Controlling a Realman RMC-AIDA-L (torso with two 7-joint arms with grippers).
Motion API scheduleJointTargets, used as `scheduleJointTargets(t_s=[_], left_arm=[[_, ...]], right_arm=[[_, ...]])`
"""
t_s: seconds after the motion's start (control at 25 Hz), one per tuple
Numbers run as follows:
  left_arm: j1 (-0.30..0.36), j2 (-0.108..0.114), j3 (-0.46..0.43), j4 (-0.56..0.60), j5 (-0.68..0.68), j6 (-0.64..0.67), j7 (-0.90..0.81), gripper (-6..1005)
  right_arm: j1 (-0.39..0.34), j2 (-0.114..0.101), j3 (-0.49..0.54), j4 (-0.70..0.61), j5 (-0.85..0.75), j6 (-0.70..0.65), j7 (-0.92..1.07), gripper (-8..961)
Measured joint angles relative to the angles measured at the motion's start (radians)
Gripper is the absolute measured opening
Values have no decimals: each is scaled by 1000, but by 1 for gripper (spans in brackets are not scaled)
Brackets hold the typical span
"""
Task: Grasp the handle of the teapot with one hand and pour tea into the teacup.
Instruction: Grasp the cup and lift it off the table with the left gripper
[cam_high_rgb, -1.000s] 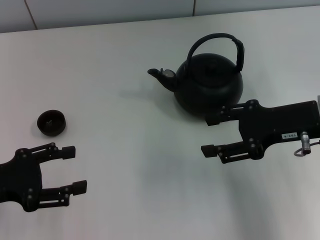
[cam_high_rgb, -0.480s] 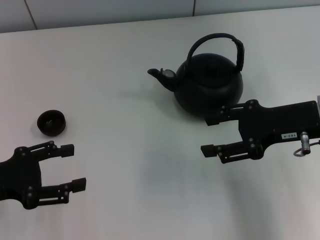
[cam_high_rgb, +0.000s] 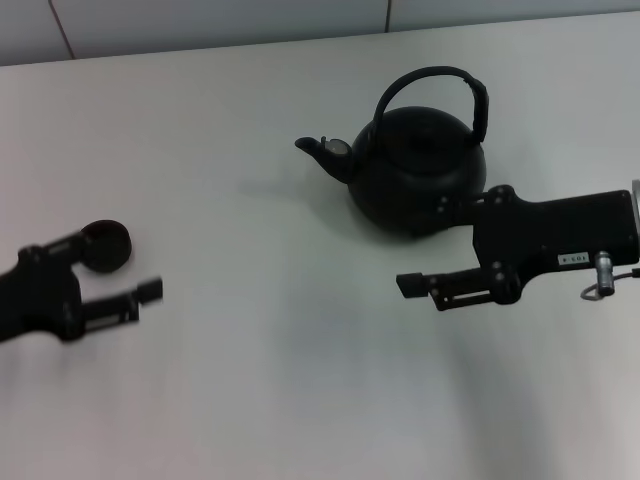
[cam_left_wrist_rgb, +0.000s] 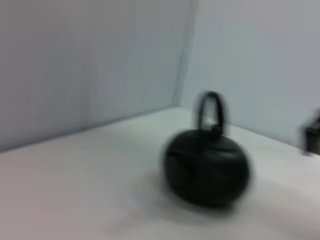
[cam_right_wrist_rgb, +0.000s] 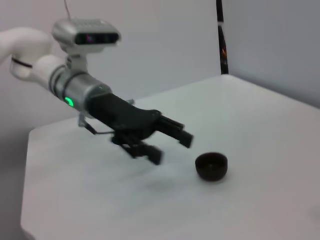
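Observation:
The matte black teapot (cam_high_rgb: 415, 170) stands at the back right of the white table, spout pointing left, with the arched handle (cam_high_rgb: 432, 74) upright over it. It also shows blurred in the left wrist view (cam_left_wrist_rgb: 207, 167). The small black teacup (cam_high_rgb: 108, 246) sits at the left, and also shows in the right wrist view (cam_right_wrist_rgb: 211, 166). My left gripper (cam_high_rgb: 118, 266) is open and empty just beside the teacup, apart from it in the right wrist view (cam_right_wrist_rgb: 171, 148). My right gripper (cam_high_rgb: 425, 246) is open and empty, with both fingers clear of the teapot.
The white table (cam_high_rgb: 290, 380) ends at a pale wall at the back (cam_high_rgb: 220, 20). The left arm's white and silver body (cam_right_wrist_rgb: 75, 85) reaches over the table's left part.
My left gripper has moved forward and turned, and its far finger now lies by the teacup. My right gripper has edged slightly nearer the teapot. Teapot and teacup have not moved.

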Motion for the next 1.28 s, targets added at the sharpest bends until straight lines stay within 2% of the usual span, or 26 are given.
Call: scheduleJointTargets(t_s=[0.24, 0.6, 1.04, 1.28], left_arm=[[-12, -1, 7, -39, -46, -174, -11, 833], [-18, 5, 9, -45, -39, -300, -13, 824], [-26, 4, 12, -52, 64, -340, -14, 814], [-29, 2, 19, -52, 75, -358, -14, 808]], right_arm=[[4, -1, 0, 0, 23, 1, -8, 750], [19, -4, 3, -3, 25, 25, -7, 751], [35, -5, 5, 0, 26, 43, -3, 751], [37, -5, 3, 0, 26, 46, -3, 751]])
